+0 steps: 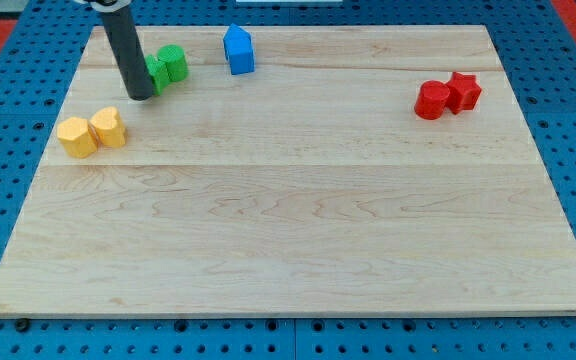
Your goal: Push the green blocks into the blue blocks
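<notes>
Two green blocks touch each other near the view's top left: one [173, 63] shows fully, the other [156, 75] is partly hidden behind my rod. The blue blocks [238, 49] stand a short way to their right, near the top edge; they look like one stacked or joined shape. My tip [139, 95] rests on the board at the lower left side of the green blocks, touching or nearly touching the nearer one.
Two yellow blocks, a hexagon [77, 137] and a heart-like one [109, 127], sit just below my tip at the left. A red cylinder [431, 100] and a red star [463, 91] sit at the right. The wooden board [298, 220] lies on a blue pegboard.
</notes>
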You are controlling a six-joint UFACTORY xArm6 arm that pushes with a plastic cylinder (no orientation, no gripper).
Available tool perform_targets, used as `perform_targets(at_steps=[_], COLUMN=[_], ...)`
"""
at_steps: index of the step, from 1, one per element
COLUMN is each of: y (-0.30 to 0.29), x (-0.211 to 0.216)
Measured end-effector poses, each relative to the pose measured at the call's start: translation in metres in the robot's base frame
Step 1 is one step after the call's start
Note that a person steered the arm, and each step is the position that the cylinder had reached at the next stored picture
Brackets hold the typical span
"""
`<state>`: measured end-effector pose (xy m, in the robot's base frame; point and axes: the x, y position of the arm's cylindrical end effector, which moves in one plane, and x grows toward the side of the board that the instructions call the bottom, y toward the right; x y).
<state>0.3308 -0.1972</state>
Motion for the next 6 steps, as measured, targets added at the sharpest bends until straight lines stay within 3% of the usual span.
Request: perform_targets(at_steps=[2,6], y=[-0.04,-0.011], x=[-0.005,-0.051])
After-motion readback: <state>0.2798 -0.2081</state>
